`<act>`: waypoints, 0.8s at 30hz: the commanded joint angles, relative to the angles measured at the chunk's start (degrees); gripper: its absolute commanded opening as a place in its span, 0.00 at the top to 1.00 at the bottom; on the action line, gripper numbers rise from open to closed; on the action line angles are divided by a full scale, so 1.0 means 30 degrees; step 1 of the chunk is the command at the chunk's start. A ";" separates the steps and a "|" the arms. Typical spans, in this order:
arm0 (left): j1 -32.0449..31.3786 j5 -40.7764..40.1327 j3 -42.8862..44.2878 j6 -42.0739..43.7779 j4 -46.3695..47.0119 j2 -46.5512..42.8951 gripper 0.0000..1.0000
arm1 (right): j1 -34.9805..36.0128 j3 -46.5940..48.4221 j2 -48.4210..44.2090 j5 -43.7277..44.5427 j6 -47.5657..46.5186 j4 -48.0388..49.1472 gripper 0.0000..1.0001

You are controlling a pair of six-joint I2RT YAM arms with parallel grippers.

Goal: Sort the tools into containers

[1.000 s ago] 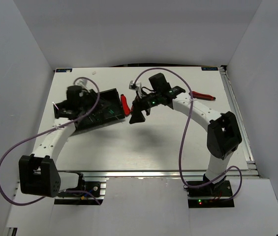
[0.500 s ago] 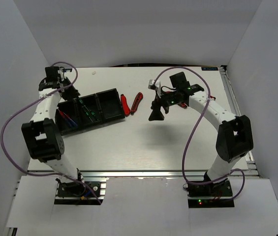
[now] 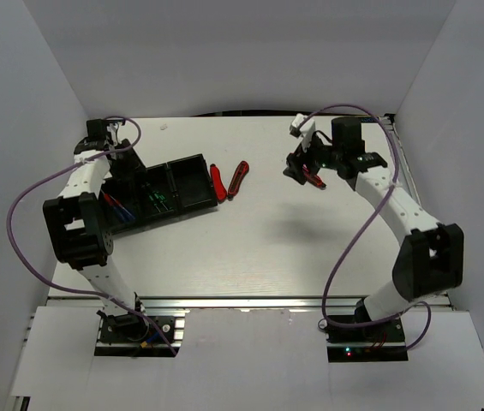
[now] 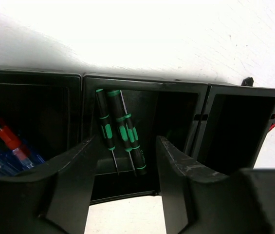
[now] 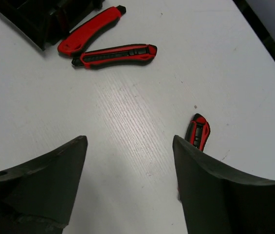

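The black three-compartment tray (image 3: 192,161) lies at the left middle of the table. In the left wrist view its left compartment holds blue-handled screwdrivers (image 4: 3,151), the middle one holds black-and-green screwdrivers (image 4: 119,131), and the right one (image 4: 239,124) looks empty. My left gripper (image 3: 128,171) is open and empty over the tray's far edge. Two red-and-black cutters (image 3: 217,181) (image 3: 238,178) lie just right of the tray. My right gripper (image 3: 303,169) is open above the table. A third cutter (image 5: 198,131) lies beside its right finger (image 5: 215,190), partly hidden by it.
White walls enclose the table on three sides. A metal rail (image 3: 413,197) runs along the table's right edge. Purple cables loop off both arms. The tray's corner (image 5: 30,19) shows at the top left of the right wrist view.
My left arm swung off the tray to the far left corner, and its gripper now hangs over the tray's edge. A second cutter now lies by the tray. My right gripper moved right, over the third cutter.
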 commanded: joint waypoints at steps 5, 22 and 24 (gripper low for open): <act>-0.0182 0.2024 0.0294 0.0059 0.0439 -0.1926 0.37 | -0.0448 0.2306 0.2952 -0.0951 0.2145 -0.2116 0.26; -1.2335 -0.5259 0.5063 -0.2197 -0.0520 0.2343 0.39 | -0.0711 0.1693 0.3278 -0.0129 0.3759 -0.2352 0.20; -1.2895 -0.7427 0.6558 -0.2080 -0.0905 0.3838 0.39 | -0.0799 0.1167 0.2985 -0.0100 0.3846 -0.2088 0.20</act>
